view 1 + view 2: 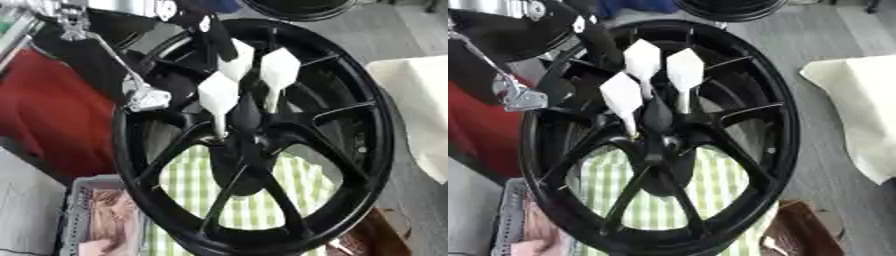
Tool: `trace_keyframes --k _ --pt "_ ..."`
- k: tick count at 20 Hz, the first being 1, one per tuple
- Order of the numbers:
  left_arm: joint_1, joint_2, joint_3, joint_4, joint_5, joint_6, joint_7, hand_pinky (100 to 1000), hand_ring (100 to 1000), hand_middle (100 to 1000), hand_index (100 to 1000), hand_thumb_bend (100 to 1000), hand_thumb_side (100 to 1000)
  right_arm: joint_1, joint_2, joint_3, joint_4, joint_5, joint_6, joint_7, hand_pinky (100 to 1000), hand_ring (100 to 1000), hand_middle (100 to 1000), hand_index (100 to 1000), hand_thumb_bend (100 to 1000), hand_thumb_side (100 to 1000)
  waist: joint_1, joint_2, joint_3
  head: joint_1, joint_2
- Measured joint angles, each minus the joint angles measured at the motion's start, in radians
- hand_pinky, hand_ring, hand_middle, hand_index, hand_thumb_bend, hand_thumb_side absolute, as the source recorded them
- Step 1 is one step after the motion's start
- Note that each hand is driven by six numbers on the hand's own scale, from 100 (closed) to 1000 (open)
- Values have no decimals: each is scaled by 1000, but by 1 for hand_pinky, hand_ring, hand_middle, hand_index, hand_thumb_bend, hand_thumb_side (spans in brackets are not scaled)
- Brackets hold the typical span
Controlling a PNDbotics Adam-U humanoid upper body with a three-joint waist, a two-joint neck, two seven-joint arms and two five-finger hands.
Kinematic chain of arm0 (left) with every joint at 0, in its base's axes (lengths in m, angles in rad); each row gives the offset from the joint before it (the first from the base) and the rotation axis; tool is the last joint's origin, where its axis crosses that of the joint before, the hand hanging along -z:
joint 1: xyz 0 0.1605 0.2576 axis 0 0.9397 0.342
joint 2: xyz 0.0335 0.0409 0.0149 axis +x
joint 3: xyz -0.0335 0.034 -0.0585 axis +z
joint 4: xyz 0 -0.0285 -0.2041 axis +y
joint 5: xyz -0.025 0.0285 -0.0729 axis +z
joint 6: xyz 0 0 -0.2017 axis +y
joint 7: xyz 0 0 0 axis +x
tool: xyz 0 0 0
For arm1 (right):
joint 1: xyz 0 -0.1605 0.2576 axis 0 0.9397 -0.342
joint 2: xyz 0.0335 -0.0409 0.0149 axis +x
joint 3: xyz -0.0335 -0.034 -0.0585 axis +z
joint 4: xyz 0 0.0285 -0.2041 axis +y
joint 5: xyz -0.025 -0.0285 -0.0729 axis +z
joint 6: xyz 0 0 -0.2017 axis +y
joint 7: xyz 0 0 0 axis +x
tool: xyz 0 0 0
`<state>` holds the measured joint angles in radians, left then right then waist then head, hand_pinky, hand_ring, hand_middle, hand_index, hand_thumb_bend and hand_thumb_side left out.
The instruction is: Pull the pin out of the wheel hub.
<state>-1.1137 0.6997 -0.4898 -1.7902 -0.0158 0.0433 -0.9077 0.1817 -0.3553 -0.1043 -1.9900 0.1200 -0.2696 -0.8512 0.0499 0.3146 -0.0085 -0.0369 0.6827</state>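
A large black spoked wheel hub (359, 150) stands tilted and fills the middle of both views. My left hand (219, 92) comes in from the upper left on a black arm with silver joints. Its black-tipped fingers (684, 70) are straight and spread, pointing right towards three white blocks on stems at the hub's centre (241, 130). The lowest block's stem reaches the centre, where a small pale spot (633, 133) shows; I cannot make out whether that is the pin. Nothing is visibly held. My right hand shows in neither view.
A green-and-white checked cloth (254, 205) lies behind the spokes. To the left are a red cloth (52, 120) and a grey mesh basket (83, 215). A cream sheet (420, 110) lies right, a brown object (798, 230) lower right, and another black rim (728, 9) at the top.
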Motion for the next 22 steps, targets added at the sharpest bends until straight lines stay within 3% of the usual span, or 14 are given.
trace_keyframes --k 22 --pt "-4 -24 -42 38 -104 -7 0 931 815 828 894 100 130 -30 17 12 0 -6 2 2 420 615 548 557 317 281 4 23 -10 4 -8"
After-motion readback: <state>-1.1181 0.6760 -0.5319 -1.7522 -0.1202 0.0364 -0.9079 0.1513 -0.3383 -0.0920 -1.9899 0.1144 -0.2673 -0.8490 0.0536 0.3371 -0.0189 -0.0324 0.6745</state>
